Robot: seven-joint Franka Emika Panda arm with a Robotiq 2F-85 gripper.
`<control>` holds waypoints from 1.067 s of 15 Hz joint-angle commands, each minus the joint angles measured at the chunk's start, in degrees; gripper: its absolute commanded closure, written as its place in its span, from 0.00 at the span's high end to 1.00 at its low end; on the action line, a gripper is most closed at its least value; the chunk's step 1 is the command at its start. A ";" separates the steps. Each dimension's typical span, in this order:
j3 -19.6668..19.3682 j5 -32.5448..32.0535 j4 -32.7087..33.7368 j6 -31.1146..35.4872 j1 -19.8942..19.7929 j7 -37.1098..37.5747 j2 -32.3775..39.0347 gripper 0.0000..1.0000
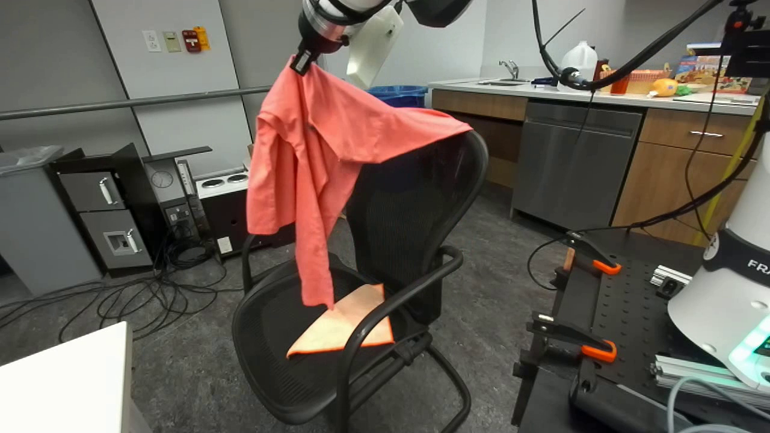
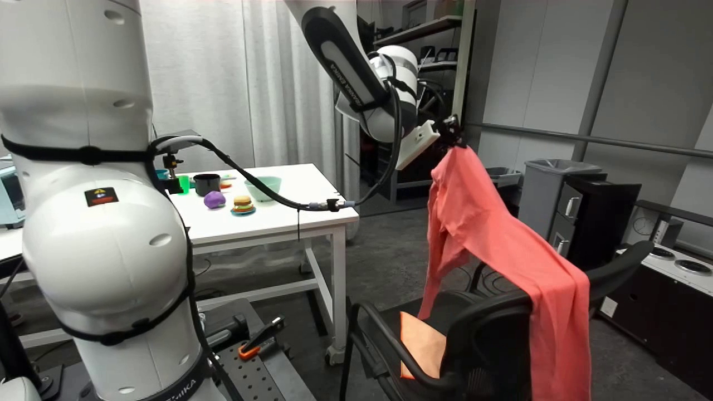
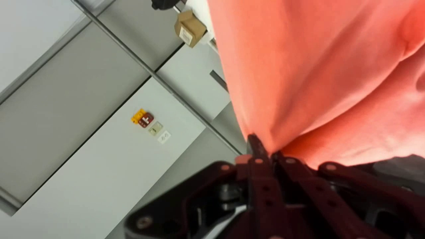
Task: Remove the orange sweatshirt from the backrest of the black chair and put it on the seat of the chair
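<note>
With black jointed hand closed near frame's top, holds peak of creased coral-orange cloth sweatshirt, partly draped over curved black mesh backrest.

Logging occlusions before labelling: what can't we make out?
Sweatshirt: lower end cut off by bottom edge, in an exterior view.
Its pinched part: hidden by the jaws, wrist view.
Seat under the cloth: covered, in both exterior views.
Box label: blurred and too small, wrist view.
</note>
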 commanded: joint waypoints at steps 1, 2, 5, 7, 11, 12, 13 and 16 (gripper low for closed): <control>1.95 -8.64 3.45 -2.92 1.48 12.49 -0.54 0.01; 2.49 -10.95 4.20 -3.79 1.74 15.89 -0.45 0.01; 4.30 -16.09 6.20 -7.31 2.63 25.08 -0.34 0.01; 5.78 -18.35 6.99 -10.06 3.37 30.50 -0.41 0.01; 9.89 -23.27 8.06 -16.13 4.45 40.32 -0.05 0.01; 10.65 -24.67 8.22 -17.55 4.90 42.74 0.07 0.01; 11.38 -26.13 8.30 -19.02 5.42 45.19 0.17 0.01; 12.58 -30.36 8.06 -22.71 6.19 51.98 0.34 0.01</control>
